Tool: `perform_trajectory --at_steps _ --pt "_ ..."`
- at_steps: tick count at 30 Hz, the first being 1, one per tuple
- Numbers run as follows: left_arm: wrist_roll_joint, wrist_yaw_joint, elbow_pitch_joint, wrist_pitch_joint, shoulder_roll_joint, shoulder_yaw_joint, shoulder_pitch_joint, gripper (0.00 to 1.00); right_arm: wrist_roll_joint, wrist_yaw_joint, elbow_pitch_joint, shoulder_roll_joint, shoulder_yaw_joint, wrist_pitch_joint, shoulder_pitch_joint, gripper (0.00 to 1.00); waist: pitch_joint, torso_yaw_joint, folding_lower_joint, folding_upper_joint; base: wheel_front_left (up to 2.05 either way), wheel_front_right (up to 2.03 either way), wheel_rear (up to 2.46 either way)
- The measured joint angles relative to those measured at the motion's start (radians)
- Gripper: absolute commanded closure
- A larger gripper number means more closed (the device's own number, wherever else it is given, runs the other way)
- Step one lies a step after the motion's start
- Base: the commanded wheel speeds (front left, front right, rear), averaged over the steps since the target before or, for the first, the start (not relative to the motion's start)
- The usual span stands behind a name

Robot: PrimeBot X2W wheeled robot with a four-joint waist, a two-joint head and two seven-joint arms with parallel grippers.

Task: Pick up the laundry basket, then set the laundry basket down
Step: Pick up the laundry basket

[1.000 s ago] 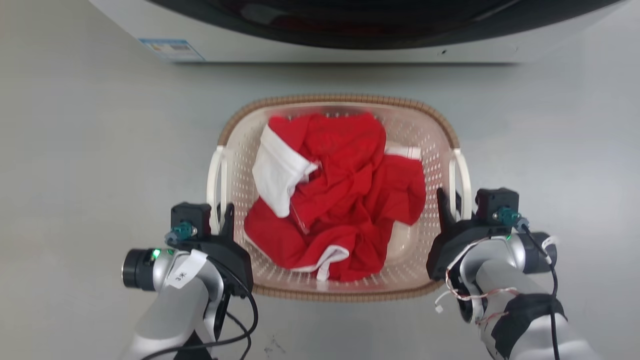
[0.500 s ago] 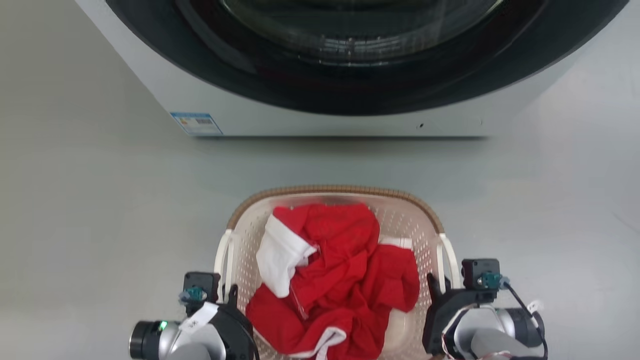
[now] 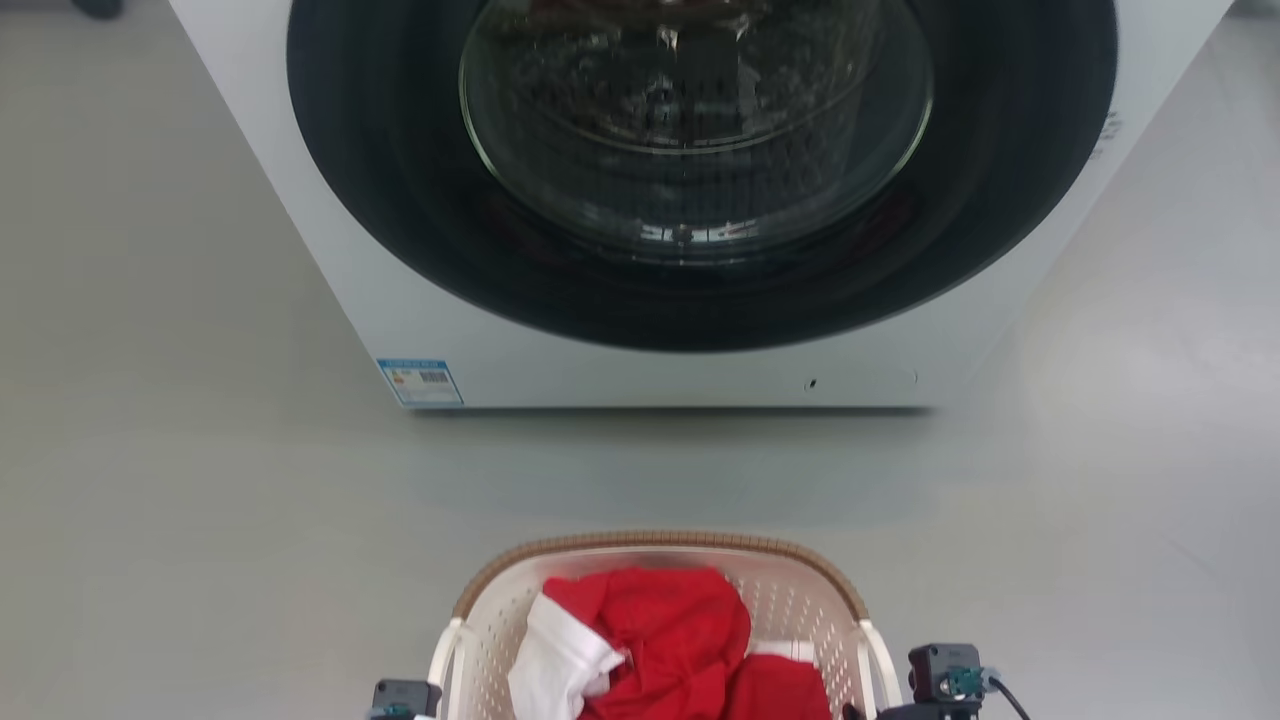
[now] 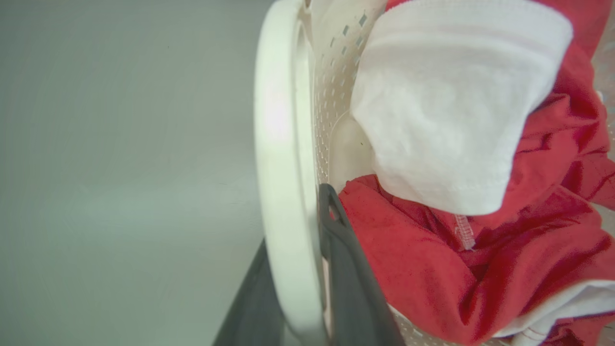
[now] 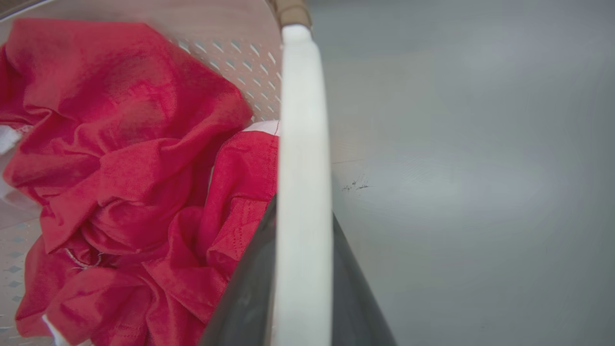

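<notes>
The laundry basket [image 3: 655,541], cream with a brown woven-look rim, sits at the bottom edge of the head view, held off the floor in front of the washer. Crumpled red and white clothes [image 3: 650,620] lie in it. In the left wrist view my left gripper [image 4: 295,221] is shut on the basket's white left handle [image 4: 281,144], one dark finger on each side. In the right wrist view my right gripper [image 5: 303,211] is likewise shut on the white right handle [image 5: 302,120]. The basket is off the floor.
A white washer [image 3: 330,250] with a large dark round door [image 3: 690,170] stands just beyond the basket, with a small blue label [image 3: 420,381] at its lower left. Grey floor [image 3: 200,520] stretches between washer and basket and to both sides.
The head camera has swung upward, so washer, basket and arms slid down the picture, and the basket looks a little smaller. Both grippers stay on the handles.
</notes>
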Motion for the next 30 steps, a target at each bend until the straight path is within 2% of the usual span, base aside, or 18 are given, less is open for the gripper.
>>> perform_trajectory --at_steps 16,30 --pt "-0.051 0.0 0.015 0.055 0.005 -0.04 0.135 1.0 0.112 -0.008 -0.015 0.0 0.079 0.044 0.127 1.0 -0.229 -0.007 0.0001 0.0 0.0 0.0 0.0" --pt "-0.06 0.007 0.016 0.07 0.009 -0.058 0.138 1.0 0.163 -0.01 -0.016 -0.002 0.116 0.053 0.127 1.0 -0.254 -0.005 0.0003 0.0001 0.0 0.0 0.0"
